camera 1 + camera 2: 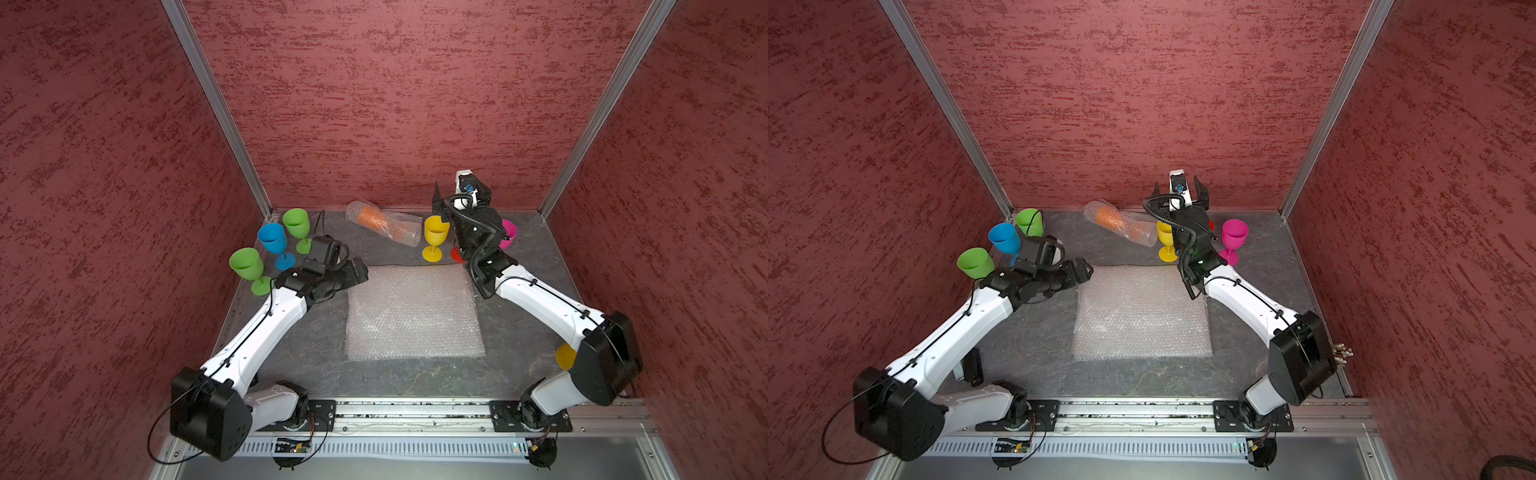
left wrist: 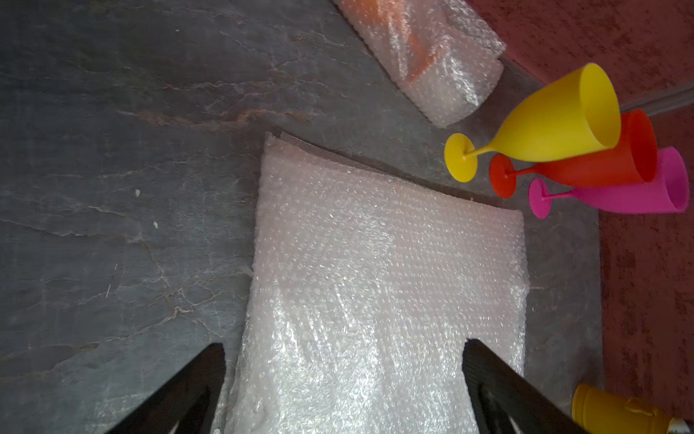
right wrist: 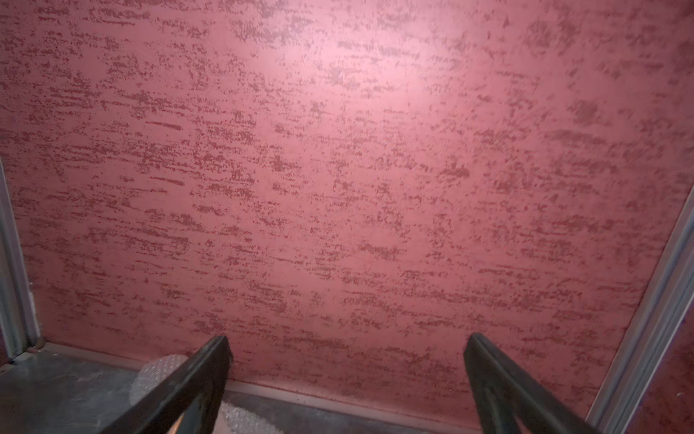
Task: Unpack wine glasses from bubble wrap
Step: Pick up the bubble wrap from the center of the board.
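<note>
The flat clear bubble-wrap sheet [image 1: 415,316] lies before the left gripper [image 2: 343,345], whose jaws are apart and empty. Farther back, by the back wall [image 1: 395,104], lies the clear bubble-wrap roll [image 1: 384,224] holding an orange plastic goblet [image 1: 370,217]. It is light, soft and slippery, probably best pinched at its loose end. The raised right gripper [image 3: 345,340] nearby gapes empty.

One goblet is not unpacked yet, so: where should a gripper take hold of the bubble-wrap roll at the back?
Likely the empty end of the bubble-wrap roll beside the yellow goblet, from above: the roll lies on its side, the orange goblet fills the other end, leaving only soft wrap here.
</note>
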